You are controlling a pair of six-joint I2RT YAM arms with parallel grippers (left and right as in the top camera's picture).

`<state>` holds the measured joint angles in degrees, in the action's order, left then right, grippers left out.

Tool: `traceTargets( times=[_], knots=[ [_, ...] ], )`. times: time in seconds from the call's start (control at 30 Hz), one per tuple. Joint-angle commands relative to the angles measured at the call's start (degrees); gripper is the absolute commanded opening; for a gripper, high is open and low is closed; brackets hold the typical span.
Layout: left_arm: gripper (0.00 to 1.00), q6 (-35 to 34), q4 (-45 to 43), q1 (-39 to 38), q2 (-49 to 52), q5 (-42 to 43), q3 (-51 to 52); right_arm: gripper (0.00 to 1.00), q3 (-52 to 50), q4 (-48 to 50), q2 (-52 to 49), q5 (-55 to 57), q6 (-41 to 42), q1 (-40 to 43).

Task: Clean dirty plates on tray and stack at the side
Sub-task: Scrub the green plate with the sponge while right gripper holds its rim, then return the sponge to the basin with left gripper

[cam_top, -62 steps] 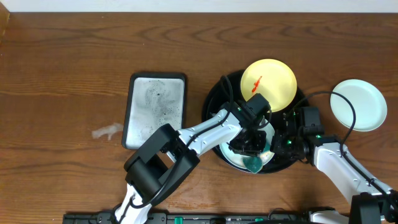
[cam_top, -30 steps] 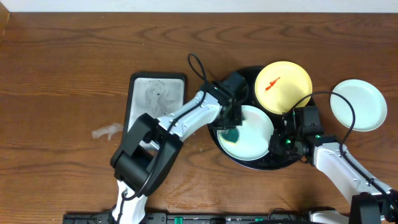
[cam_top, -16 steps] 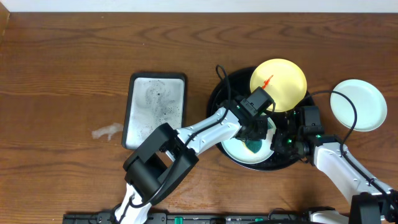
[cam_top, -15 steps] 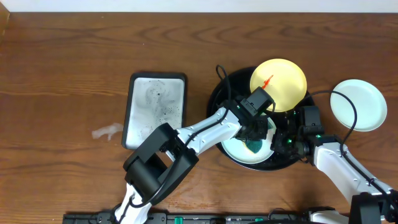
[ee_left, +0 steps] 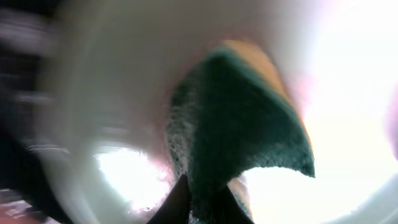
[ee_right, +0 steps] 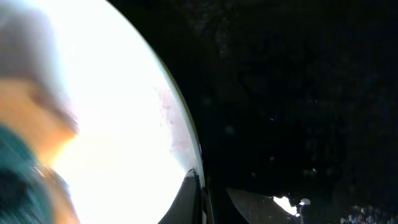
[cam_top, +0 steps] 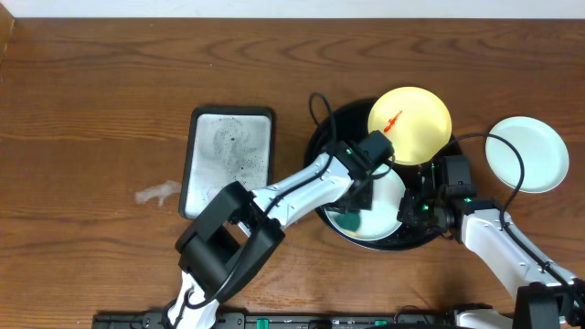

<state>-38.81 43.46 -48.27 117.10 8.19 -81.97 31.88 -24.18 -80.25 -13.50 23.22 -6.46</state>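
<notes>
The left pincer (ee_left: 202, 202), clamped on a green sponge (ee_left: 239, 124), presses the mint-blue plate (cam_top: 386, 196) beneath it in the black tray (cam_top: 311, 157), while the right pincer (ee_right: 198, 190), tips together, sits at that plate's rim.

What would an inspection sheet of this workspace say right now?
Surface: brown wooden table.
Job's things: black tray holds red-smeared yellow plate and mint plate; second mint plate lies beside the tray.
Clutter: soapy tray, crumpled clear scrap.
Hands: left hand shut on green sponge, over the mint plate; right hand shut at that plate's rim.
Cables: black cable loops above the tray.
Surroundings: dark rail at the near edge.
</notes>
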Motion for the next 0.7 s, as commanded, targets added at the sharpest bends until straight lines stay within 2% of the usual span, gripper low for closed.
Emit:
traceTargets(
  times=[0.0, 0.07, 0.27, 0.43, 0.67],
  knots=[
    [0.07, 0.6, 4.4, 4.3, 2.7, -25.6, 1.5, 0.01, -1.0, -1.3, -1.0, 2.5, -1.0, 0.2],
    [0.07, 2.8, 5.0, 5.0, 2.5, -25.8, 0.1, 0.01, -1.0, -1.3, -1.0, 2.5, -1.0, 0.2],
    [0.07, 3.2, 8.8, 5.3, -1.6, -23.8, -4.7, 0.01, -0.9, -0.7, -1.0, 3.0, -6.6, 0.3],
    [0.07, 3.2, 9.7, 7.1, -13.2, -17.9, -5.3, 0.01, 0.0, -1.4, -1.0, 3.1, -6.6, 0.2],
    [0.08, 5.0, 17.2, 16.5, -24.5, -17.8, -5.2, 0.01, 6.0, -5.9, -1.0, 3.1, -6.6, 0.2]
  ],
)
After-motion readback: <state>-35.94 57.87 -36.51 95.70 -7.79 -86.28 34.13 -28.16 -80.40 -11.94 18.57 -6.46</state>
